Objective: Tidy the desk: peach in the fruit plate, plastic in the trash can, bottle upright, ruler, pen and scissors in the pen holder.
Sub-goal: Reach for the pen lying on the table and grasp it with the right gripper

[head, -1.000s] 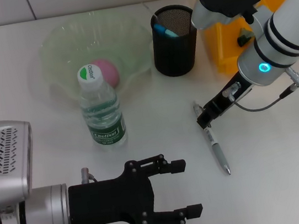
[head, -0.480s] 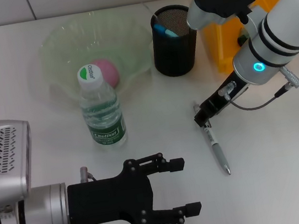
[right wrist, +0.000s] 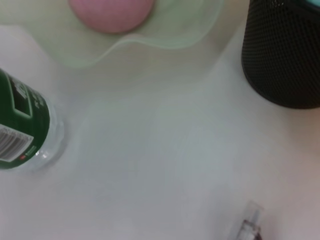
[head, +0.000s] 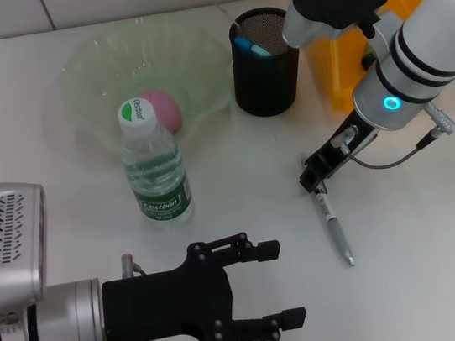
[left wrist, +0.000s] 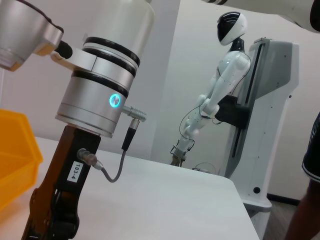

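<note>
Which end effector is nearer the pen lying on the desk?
Right. The right end effector sits at the upper end of the pen; the left end effector, open, is off to its left.

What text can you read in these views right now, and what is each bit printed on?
"103-4": white tag on the right arm's wrist, left wrist view.
Bottle cap: green and white logo, too small to read.
Bottle label: brand text, too small to read; blurred in the right wrist view too.
Pen: no legible print.
</note>
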